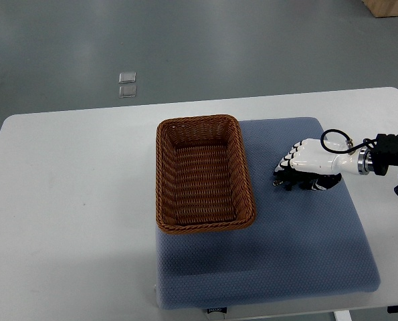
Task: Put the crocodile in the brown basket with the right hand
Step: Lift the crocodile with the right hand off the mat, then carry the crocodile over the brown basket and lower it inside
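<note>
Right hand, over pad right of empty basket: fingers clenched, can't tell whether anything is under them, your basket still unfilled.

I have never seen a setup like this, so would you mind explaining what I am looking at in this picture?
This is a single camera on a humanoid robot, looking steeply down at its own workspace. The white table carries a blue-grey pad, and a brown basket of woven wicker sits on the pad's left part. The basket looks empty. The white and black object coming in from the picture's right edge is the robot's right hand, at the end of a dark forearm, over the pad just right of the basket. I cannot make out a crocodile, and I cannot tell whether the hand hides anything beneath it. The left arm is out of view.
</note>
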You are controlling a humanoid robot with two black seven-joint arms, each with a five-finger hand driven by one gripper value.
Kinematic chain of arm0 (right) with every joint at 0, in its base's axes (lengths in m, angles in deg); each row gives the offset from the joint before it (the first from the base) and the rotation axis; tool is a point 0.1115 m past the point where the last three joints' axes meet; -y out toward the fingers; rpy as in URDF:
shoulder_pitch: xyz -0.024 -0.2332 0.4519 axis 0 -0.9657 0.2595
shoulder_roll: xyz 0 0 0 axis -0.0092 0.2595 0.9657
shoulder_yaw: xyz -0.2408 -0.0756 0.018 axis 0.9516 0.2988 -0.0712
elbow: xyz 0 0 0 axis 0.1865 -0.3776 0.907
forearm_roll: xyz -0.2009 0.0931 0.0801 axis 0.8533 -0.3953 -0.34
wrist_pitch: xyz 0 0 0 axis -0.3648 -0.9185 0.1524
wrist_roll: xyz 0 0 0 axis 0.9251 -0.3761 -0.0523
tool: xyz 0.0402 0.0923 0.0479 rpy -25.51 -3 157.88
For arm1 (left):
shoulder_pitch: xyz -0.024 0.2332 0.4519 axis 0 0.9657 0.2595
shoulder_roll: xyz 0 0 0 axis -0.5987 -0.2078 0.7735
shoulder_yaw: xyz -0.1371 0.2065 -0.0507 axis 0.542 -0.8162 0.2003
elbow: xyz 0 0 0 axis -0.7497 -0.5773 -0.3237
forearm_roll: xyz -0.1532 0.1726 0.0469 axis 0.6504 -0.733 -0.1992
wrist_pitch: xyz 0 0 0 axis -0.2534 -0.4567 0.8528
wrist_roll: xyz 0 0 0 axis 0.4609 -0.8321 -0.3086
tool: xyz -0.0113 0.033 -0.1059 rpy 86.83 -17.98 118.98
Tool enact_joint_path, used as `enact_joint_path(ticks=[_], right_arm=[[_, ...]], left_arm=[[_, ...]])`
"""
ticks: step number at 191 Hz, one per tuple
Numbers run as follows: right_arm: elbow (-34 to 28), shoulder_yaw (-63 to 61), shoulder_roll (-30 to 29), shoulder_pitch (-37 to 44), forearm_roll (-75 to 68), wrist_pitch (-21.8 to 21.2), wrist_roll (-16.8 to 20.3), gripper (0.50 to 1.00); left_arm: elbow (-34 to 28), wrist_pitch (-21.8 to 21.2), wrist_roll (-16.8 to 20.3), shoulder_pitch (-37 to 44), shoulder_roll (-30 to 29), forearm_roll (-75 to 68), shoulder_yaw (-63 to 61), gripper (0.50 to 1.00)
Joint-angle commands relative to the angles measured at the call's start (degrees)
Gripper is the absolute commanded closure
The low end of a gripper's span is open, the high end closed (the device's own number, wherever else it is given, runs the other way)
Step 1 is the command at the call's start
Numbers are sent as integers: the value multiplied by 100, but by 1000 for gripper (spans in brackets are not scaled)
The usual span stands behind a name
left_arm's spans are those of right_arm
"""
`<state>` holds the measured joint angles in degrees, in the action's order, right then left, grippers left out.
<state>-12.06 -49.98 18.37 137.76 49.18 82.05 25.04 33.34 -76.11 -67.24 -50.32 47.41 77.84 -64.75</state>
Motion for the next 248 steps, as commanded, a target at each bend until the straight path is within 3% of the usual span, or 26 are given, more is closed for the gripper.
enact_joint_path(ticks=[1,12,50,139,191,213,248], right_arm=[[0,0,13,5,-1,0,0,850],[0,0,22,5,-18,0,-9,865],[-44,0,74,84,-54,18,-53,1000],[-52,-97,92,374,-97,53,-88,1000],[-8,-88,83,1095,-177,-18,-97,1000],[-26,-79,-22,1420,-177,-290,-176,1000],[-70,-79,-690,1877,-168,-756,-220,1000]], left_arm=[[0,0,1,0,0,0,0,500],[0,0,1,0,0,0,0,500],[0,0,1,0,0,0,0,500],[0,0,1,0,0,0,0,500],[0,0,1,0,0,0,0,500],[0,0,1,0,0,0,0,500],[0,0,1,0,0,0,0,500]])
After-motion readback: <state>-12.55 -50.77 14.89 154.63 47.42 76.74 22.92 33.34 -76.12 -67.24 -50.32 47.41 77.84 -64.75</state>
